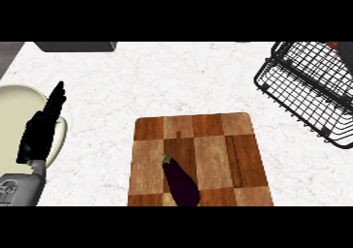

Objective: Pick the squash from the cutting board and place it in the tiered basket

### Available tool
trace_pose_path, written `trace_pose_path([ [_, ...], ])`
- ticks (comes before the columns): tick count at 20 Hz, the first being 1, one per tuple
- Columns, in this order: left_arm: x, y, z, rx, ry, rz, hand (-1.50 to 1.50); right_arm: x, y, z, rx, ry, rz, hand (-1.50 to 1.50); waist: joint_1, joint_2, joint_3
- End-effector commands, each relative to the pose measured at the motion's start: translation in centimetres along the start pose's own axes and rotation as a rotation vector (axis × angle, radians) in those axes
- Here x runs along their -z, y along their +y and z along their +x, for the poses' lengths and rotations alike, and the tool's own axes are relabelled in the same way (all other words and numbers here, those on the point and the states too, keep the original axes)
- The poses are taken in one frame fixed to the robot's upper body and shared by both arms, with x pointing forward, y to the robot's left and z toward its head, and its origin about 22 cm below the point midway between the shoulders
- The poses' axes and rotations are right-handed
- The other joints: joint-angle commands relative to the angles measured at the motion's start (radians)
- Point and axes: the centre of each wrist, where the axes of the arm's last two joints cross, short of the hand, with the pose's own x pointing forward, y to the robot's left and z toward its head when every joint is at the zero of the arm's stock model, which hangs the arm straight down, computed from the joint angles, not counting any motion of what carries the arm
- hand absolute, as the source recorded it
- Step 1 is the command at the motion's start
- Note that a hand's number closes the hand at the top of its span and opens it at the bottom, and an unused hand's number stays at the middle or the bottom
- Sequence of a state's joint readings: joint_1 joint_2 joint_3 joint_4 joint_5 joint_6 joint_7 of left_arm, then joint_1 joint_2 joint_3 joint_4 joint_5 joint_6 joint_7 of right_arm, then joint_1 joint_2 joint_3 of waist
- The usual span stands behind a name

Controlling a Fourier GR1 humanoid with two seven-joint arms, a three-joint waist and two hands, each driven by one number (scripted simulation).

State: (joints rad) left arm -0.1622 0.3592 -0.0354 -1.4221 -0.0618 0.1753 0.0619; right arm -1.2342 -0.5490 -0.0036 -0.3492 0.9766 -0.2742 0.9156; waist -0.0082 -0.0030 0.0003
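A dark purple, eggplant-like vegetable (180,182) lies on the wooden cutting board (208,131), near the board's front edge, stem pointing up-left. The black wire tiered basket (315,92) stands at the right, beyond the board's far right corner. My left hand (42,128) shows at the left edge, fingers straight and pointing up, well left of the board and holding nothing. My right hand does not appear in the view.
A pale cream bowl or plate (11,104) sits at the left edge, partly behind my left hand. A dark grey object (75,46) stands at the counter's back left. White marbled counter (172,82) lies between the board and the basket.
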Motion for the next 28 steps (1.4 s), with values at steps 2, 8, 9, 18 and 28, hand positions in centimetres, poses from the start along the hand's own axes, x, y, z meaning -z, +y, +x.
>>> trace_pose_path([
  [2, -0.6, 1.0, -0.5, 0.010, 0.006, 0.013, 0.00, -1.2, 3.7, -1.7, 0.054, 0.089, 0.108, -1.50, -0.002, -0.005, -0.001],
  [8, -0.1, 0.5, 0.5, -0.001, -0.009, 0.003, 0.00, 0.8, 1.3, -4.0, 0.279, 0.060, -0.045, -1.50, -0.001, 0.001, 0.000],
  [9, -1.1, 1.3, -0.2, 0.020, -0.001, -0.003, 0.00, 0.4, 1.1, -3.6, 0.294, 0.057, -0.060, -1.50, 0.006, 0.000, 0.000],
  [18, -1.3, 1.0, -0.1, 0.002, 0.018, 0.022, 0.00, -0.6, -3.8, -5.1, 0.417, 0.081, -0.264, -1.50, -0.020, -0.011, -0.001],
  [28, -1.3, 2.2, -1.6, 0.009, 0.041, 0.057, 0.00, -3.5, -7.8, -10.5, 0.551, 0.194, -0.136, -1.50, -0.074, -0.023, -0.002],
])
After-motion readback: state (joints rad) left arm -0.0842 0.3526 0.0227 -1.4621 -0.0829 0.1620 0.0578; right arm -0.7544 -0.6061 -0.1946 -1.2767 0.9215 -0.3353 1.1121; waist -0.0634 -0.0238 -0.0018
